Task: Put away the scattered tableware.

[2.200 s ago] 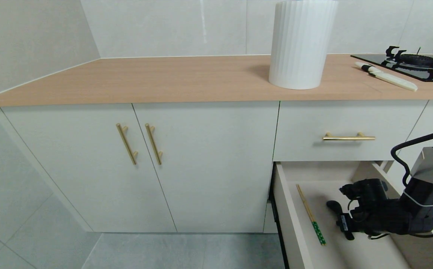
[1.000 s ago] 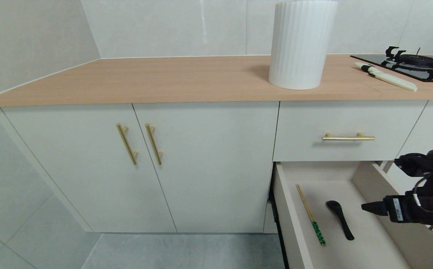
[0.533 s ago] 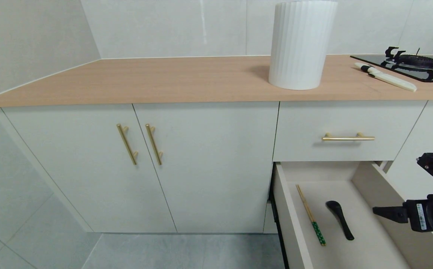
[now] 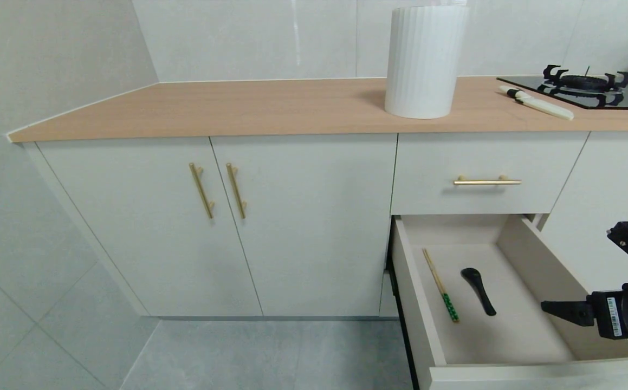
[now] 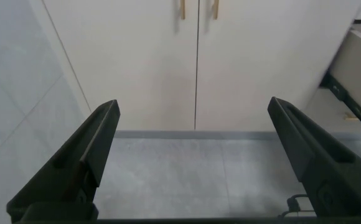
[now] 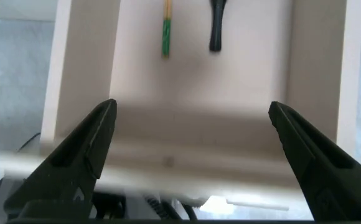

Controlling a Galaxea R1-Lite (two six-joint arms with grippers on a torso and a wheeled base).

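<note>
Kitchen fixtures
White ribbed canister [image 4: 425,59] upright on wooden countertop [image 4: 238,108], black gas hob [image 4: 584,84] at its far right end, brass-handled cupboard doors [image 4: 303,222] shut below.

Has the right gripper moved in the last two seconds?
Yes. The right gripper was over the drawer floor at the spoon; it has drawn back rightward, now by the drawer's right wall, open, with the spoon left lying inside.
</note>
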